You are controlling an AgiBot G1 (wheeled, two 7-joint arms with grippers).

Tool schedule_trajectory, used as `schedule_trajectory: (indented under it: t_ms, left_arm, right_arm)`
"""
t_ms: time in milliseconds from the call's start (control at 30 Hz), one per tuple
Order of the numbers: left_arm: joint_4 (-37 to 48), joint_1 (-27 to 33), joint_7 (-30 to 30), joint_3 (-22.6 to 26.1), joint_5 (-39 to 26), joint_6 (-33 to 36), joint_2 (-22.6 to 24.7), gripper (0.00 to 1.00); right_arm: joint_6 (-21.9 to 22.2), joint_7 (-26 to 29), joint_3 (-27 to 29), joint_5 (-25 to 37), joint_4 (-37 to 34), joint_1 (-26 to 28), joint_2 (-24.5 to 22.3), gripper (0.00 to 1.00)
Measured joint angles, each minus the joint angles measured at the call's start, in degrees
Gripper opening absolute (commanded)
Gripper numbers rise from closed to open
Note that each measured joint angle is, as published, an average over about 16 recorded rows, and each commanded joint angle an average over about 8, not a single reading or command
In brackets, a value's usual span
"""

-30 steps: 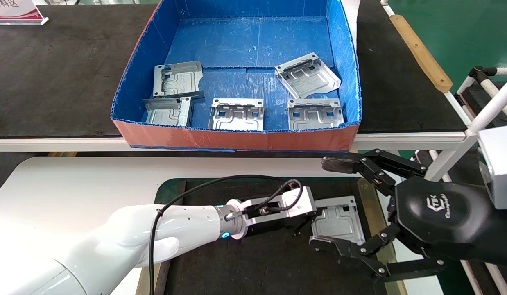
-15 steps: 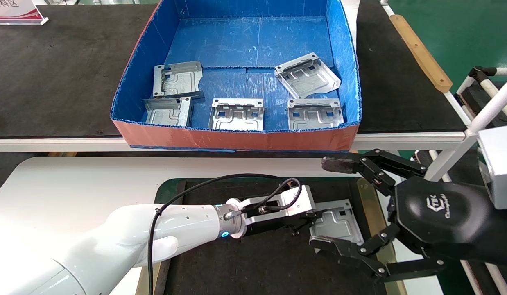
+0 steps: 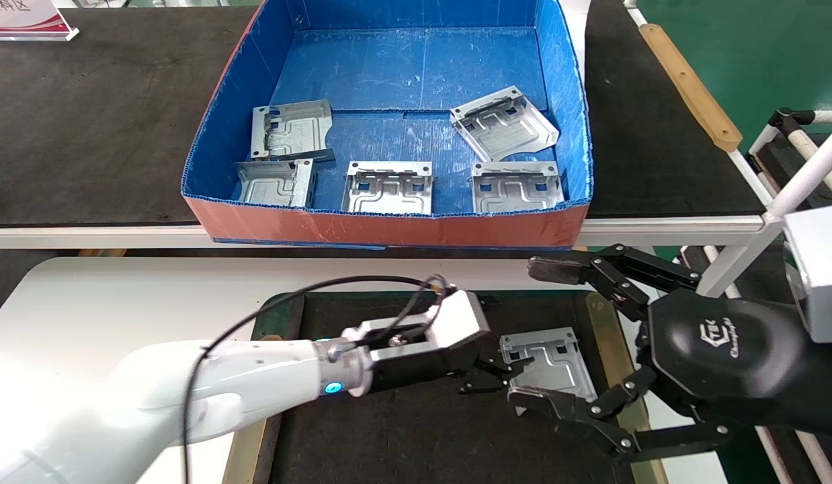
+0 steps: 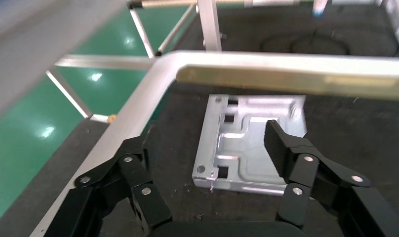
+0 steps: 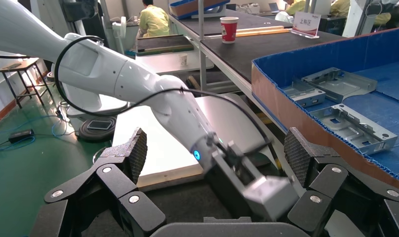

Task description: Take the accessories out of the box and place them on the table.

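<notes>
While our left gripper (image 3: pixel 493 376) is hanging with its fingers spread and nothing between them, one accessory (image 3: pixel 544 363) is lying flat on the mat just at its 3 o'clock.

We are seeing, in the left wrist view, the plate (image 4: pixel 249 140) resting on the dark rubber mat (image 4: pixel 365 123) of the table (image 3: pixel 120 296), one finger pad (image 4: pixel 276 143) over its edge and the other finger off to the side, clear of it. Our right gripper (image 3: pixel 544 336) is hovering with its fingers wide apart at the plate's 3 o'clock, gripping nothing. At 12 o'clock from the mat, on the black-topped bench (image 3: pixel 87 114), the box (image 3: pixel 389 228) is holding five more accessories: two at its 9 o'clock side (image 3: pixel 292 131) (image 3: pixel 275 185), one at 6 o'clock (image 3: pixel 389 188), two toward 3 o'clock (image 3: pixel 503 124) (image 3: pixel 517 187).
</notes>
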State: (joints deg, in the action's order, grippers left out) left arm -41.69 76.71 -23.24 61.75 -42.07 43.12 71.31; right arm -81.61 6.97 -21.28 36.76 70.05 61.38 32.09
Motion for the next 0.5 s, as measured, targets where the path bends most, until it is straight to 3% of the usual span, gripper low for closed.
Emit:
schedule_trajectory:
  t_ms: [267,500]
  left_arm:
    - [-5.1,-2.4,5.5,-7.4,0.0,6.8,-5.8,1.00]
    - [-7.4,-3.5,7.9,-10.6,0.0,9.8,-8.4,1.00]
  right_arm:
    - [0.0,0.0,0.0,0.0,0.0,0.0,0.0,1.00]
    - [0.0,0.0,0.0,0.0,0.0,0.0,0.0,1.00]
